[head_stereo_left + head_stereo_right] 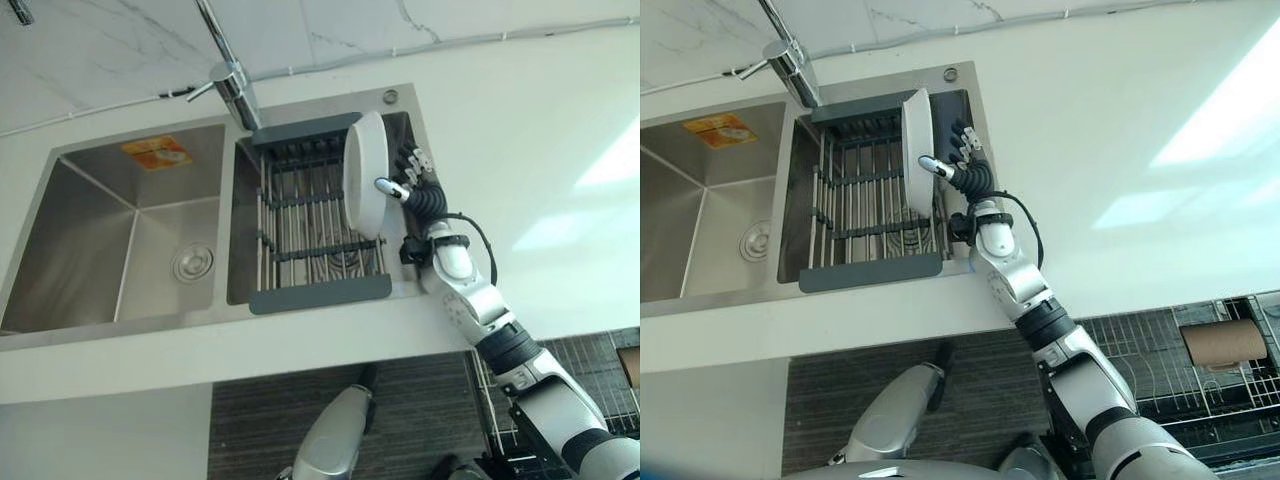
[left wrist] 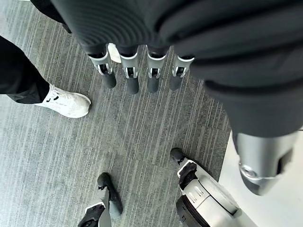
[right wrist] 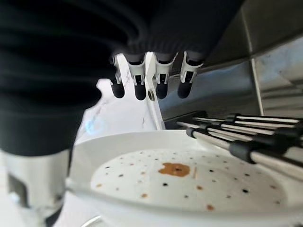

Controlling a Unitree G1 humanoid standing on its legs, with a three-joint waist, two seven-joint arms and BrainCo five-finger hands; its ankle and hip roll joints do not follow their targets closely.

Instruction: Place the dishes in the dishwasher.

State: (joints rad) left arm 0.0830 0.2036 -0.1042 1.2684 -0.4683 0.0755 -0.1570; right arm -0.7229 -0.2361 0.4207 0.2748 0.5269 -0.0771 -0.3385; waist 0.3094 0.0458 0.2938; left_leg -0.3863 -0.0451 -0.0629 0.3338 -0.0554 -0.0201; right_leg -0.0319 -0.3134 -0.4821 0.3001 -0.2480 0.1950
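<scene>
Over the sink rack (image 1: pixel 320 240), right hand (image 1: pixel 412 178) is open beside an upright white plate (image 1: pixel 362 170).

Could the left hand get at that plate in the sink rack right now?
Probably not as things stand. The left hand hangs low over the floor, fingers relaxed, below the counter. The plate stands on edge in the rack, and the right hand is open beside it.

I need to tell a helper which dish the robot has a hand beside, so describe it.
Find the double sink; its right basin holds a grey drying rack. At the rack's right edge stands a white plate on edge, beside the open right hand. It is the sole dish there, speckled inside.
</scene>
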